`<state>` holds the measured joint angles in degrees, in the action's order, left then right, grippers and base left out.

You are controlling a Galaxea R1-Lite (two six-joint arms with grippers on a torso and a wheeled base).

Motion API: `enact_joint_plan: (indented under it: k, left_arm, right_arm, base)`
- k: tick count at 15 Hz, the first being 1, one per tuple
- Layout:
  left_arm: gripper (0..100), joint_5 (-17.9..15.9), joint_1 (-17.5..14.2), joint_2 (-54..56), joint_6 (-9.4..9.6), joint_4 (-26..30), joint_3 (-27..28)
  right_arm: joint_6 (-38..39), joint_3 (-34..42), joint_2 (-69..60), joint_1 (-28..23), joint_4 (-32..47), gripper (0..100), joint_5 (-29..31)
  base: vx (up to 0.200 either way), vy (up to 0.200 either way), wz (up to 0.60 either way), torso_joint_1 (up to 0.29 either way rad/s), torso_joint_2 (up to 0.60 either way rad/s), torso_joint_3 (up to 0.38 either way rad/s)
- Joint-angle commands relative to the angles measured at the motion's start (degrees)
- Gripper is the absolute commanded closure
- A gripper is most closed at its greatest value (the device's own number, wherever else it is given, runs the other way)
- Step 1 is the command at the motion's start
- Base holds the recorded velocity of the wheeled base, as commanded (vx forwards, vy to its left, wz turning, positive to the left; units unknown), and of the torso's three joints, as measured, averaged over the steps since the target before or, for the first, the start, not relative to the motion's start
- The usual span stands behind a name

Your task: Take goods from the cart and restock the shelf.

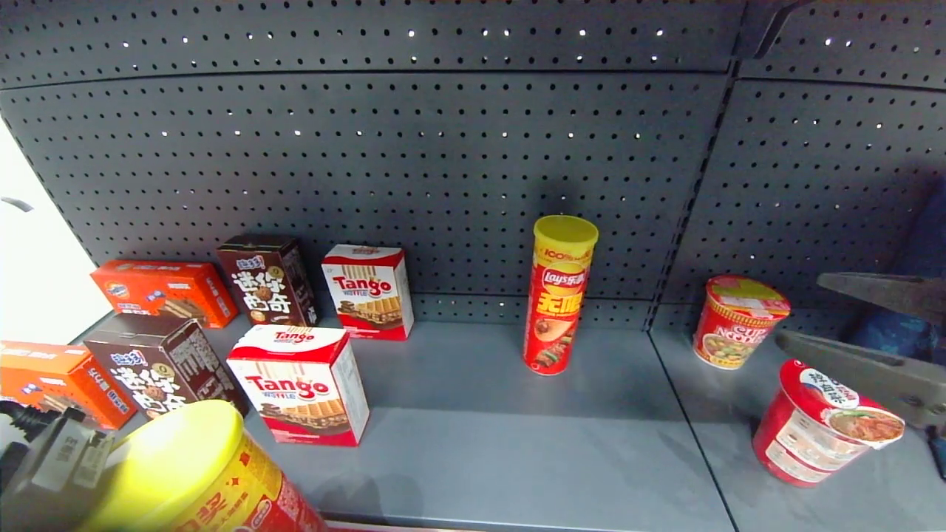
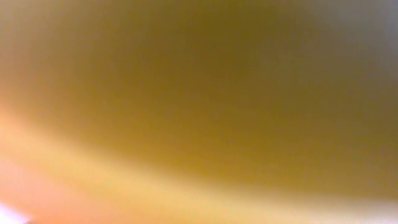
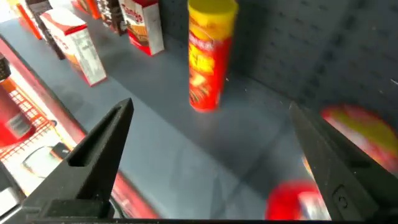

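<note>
We watch one shelf (image 1: pixel 473 443)
Head looks down; our right wrist shares the upright can (image 1: pixel 559 295); left wrist sits against a tilted can (image 1: pixel 185 473).

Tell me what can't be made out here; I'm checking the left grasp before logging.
Left hand: head view, cut off by the corner and behind the yellow-lidded can; grip unclear.
Left wrist view: yellow blur, probably the can, too close.
Noodle cups: right wrist view, blurred, partly behind the right hand.
</note>
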<state>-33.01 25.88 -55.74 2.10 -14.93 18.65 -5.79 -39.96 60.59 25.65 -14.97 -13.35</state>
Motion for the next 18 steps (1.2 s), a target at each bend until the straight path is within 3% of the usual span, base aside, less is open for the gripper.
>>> enact_joint_plan:
  k: [1,6,11,18]
  left_arm:
    - [100,0.0,0.1,-0.3,0.01,0.0,-0.3]
    - [100,-0.1,0.3,0.3,0.01,0.1,-2.6]
    - [100,-0.1,0.3,1.0,0.01,0.1,-3.1]
    - [100,-0.2,0.3,1.2,0.01,0.2,-3.1]
  right_arm:
    - [-1.1,-5.0,14.0,0.1,-4.7,0,-4.8]
    - [-7.0,-7.1,23.4,-2.0,-9.3,0,-15.3]
    - [-8.1,-8.3,28.4,-3.7,-14.3,0,-23.9]
    - [-8.2,-12.9,34.5,-3.7,-15.8,0,-25.9]
  base:
    - [0.0,0.0,0.0,0.0,0.0,0.0]
    - [0.0,0.0,0.0,0.0,0.0,0.0]
    - [0.0,0.0,0.0,0.0,0.0,0.0]
    - [0.0,0.0,0.0,0.0,0.0,0.0]
